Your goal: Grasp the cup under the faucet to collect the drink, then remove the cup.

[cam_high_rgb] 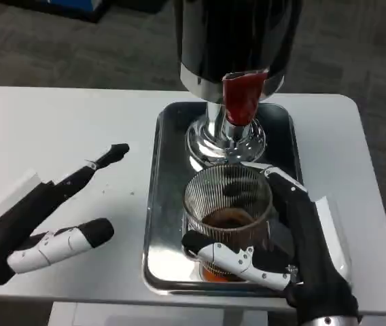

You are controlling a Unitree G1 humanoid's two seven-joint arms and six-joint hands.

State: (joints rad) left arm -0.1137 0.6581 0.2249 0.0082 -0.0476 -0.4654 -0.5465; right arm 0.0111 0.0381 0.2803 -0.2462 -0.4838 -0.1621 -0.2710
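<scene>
A ribbed clear cup [227, 204] with brown drink at its bottom is held above the silver tray [168, 136], just in front of the dispenser. The dispenser [237, 41] is black and chrome, with a red faucet handle [242, 95] above its chrome foot. My right hand [285, 238] wraps around the cup from the right and front, its fingers curled against the glass. My left hand [57, 210] is held above the table left of the tray, fingers spread apart and holding nothing.
The white table [64, 129] stretches left of the tray. Its right edge runs close beside my right forearm, and its front edge lies just below the tray. Grey carpet lies beyond the table.
</scene>
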